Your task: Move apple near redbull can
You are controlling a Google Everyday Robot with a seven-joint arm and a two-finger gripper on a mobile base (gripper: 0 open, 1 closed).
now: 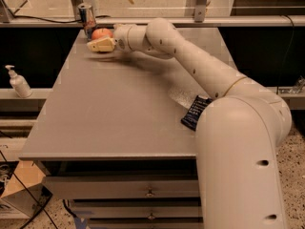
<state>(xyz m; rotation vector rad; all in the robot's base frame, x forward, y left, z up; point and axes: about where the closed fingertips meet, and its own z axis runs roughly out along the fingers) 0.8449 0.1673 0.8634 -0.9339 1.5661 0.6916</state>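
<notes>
The red-orange apple is at the far left corner of the grey table, just right of the redbull can. The can stands upright at the table's back edge, silver top and blue body. My gripper reaches in from the right and is open around the apple. Its cream near finger lies in front of the apple's lower half; the far finger is hidden behind the apple. The apple is right beside the can, with no visible gap.
A dark blue snack packet lies at the table's right edge beside my arm. A white pump bottle stands on a ledge to the left of the table. Drawers are below the tabletop, and a glass rail runs along the back.
</notes>
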